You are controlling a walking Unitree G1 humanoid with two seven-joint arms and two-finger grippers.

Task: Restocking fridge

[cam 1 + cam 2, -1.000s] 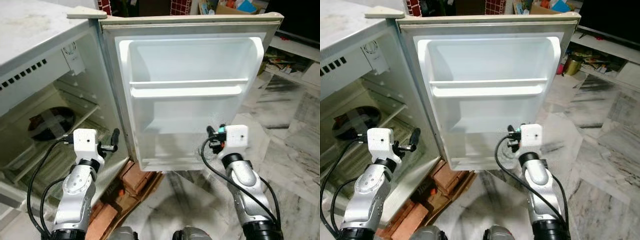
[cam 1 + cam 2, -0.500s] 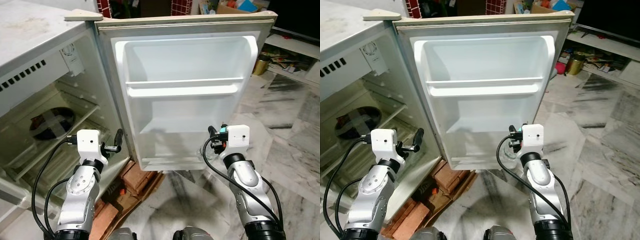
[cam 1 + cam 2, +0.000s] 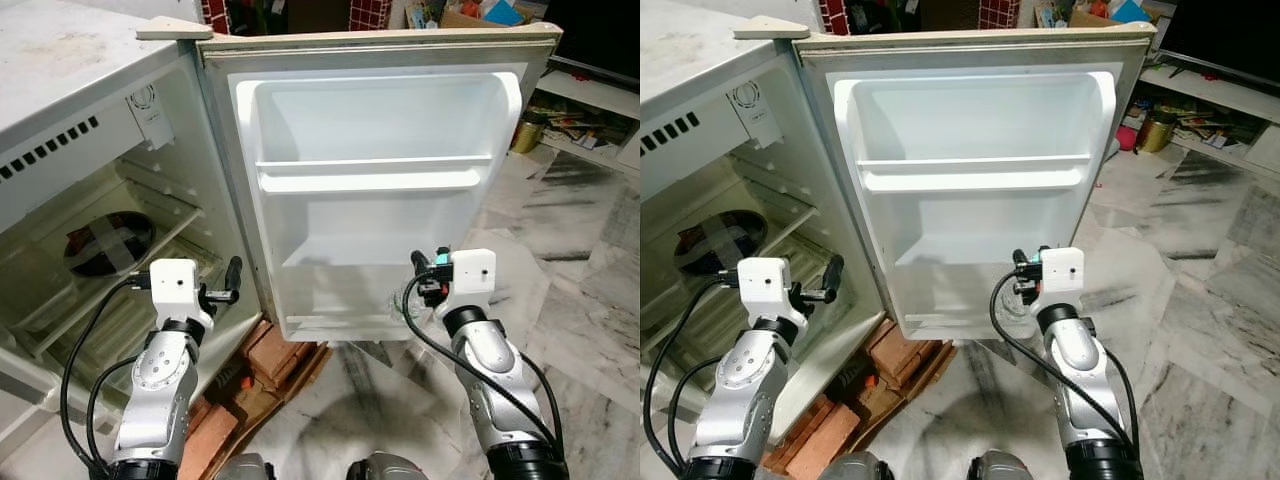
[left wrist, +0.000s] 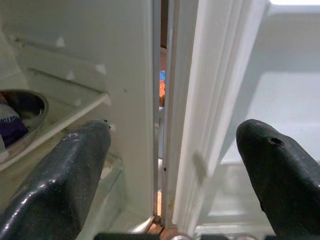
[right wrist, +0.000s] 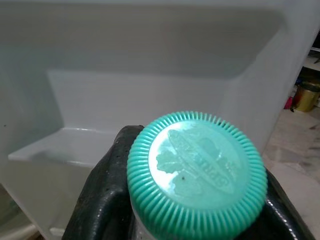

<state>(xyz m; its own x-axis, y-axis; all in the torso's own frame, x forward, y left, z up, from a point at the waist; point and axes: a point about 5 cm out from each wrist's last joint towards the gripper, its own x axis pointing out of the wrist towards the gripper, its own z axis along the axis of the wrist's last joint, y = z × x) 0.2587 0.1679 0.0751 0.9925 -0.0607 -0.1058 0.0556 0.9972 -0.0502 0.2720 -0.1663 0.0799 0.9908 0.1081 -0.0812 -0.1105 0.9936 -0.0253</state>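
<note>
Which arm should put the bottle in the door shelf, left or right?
Right. The right gripper already holds the bottle by its green cap, right in front of the fridge door and its lower shelf. The left gripper is open, holds nothing, and sits by the door's hinge side.

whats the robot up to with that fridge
The robot is standing at a small fridge whose door is swung fully open. Its right gripper is shut on a clear bottle with a green cap, held up in front of the door's lower shelf, not yet set in. The left gripper is open and holds nothing, pointing at the hinge side of the door. A dark bowl sits on a rack inside the fridge.
</note>
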